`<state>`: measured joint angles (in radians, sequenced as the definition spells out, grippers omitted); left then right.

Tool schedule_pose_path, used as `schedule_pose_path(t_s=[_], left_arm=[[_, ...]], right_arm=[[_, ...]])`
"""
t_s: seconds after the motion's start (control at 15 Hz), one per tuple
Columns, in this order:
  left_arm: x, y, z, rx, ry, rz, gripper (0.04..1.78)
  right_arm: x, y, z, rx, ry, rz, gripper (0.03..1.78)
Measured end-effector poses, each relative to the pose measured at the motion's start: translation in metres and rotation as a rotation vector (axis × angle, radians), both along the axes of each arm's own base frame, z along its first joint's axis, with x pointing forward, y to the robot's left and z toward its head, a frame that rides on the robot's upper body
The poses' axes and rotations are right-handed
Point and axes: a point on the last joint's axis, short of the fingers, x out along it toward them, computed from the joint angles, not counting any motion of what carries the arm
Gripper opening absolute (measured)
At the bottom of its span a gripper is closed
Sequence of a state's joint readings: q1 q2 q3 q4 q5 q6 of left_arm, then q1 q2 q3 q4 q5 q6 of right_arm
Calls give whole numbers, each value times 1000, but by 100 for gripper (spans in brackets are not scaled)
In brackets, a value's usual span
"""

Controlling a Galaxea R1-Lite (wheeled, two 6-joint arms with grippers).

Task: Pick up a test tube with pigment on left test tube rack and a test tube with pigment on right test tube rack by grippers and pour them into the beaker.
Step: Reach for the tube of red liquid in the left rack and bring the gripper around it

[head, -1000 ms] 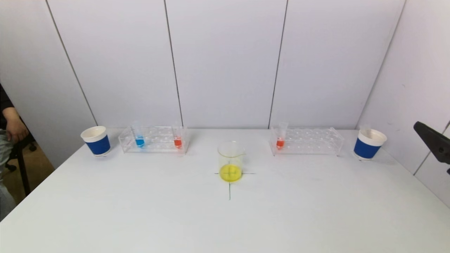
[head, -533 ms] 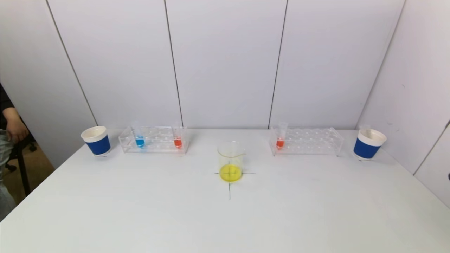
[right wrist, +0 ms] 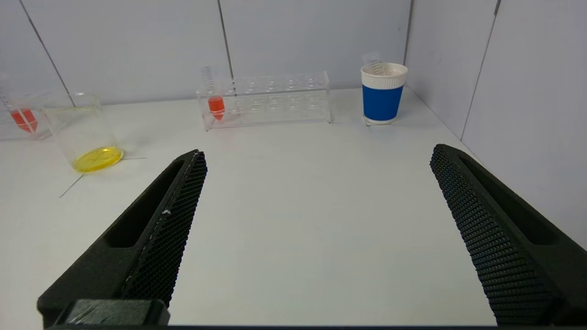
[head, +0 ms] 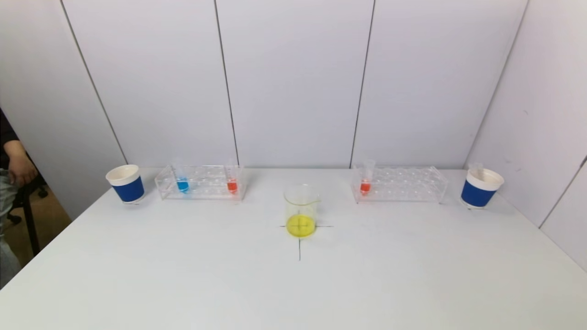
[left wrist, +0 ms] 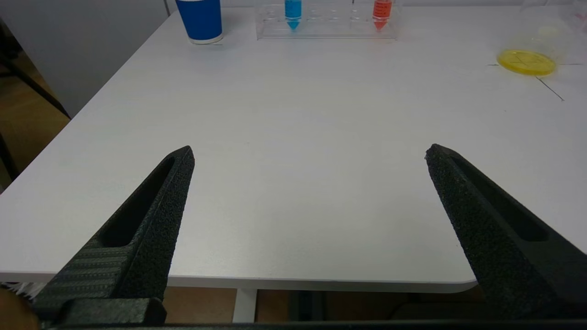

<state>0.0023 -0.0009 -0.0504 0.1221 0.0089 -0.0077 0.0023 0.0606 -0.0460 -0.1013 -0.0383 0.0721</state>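
We had both arms drawn back off the white table (head: 183, 284), out of the head view. Our left gripper (left wrist: 309, 153) hung over the table's near left edge with its fingers (left wrist: 156, 215) spread wide and nothing between them. Our right gripper (right wrist: 318, 156) hung over the near right part of the table, likewise spread wide and empty.

The beaker (head: 301, 211) stood at mid-table on a cross of thin dark lines, with a shallow layer of yellow liquid in its bottom. The left test tube rack (head: 202, 182), of clear plastic, lay along the far left of the table. It held a tube with blue pigment (head: 182, 184) toward its left end and a tube with red pigment (head: 232, 185) at its right end, both upright. The right test tube rack (head: 400, 184) lay along the far right, and one red-pigment tube (head: 365, 185) stood upright at its left end, the end nearer the beaker.

A blue paper cup (head: 125, 183) with a white rim stood just left of the left rack. A second blue cup (head: 479, 188) stood right of the right rack, with a clear tube poking out of its mouth. At the far left edge of the head view, beyond the table, we saw a person's hand (head: 18, 165).
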Motion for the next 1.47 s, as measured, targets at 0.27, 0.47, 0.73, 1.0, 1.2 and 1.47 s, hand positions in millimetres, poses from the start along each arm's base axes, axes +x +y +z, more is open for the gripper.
schedule_pose_path(t_s=[0.27,0.47,0.73,1.0,1.2,1.47], left_arm=[[0,0,0,1,0,0,176],[0,0,0,0,0,0,176],[0,0,0,0,0,0,176],[0,0,0,0,0,0,176],[0,0,0,0,0,0,176],[0,0,0,0,0,0,176]], right_arm=[[-2,1,-9,-106,-53,24,177],[-2,2,-11,-215,-47,66,177],[-2,1,-15,-208,-8,38,177],[-1,1,-24,-148,80,31,177],[-1,1,-24,-106,81,31,177],[-1,1,-24,-60,77,29,177]])
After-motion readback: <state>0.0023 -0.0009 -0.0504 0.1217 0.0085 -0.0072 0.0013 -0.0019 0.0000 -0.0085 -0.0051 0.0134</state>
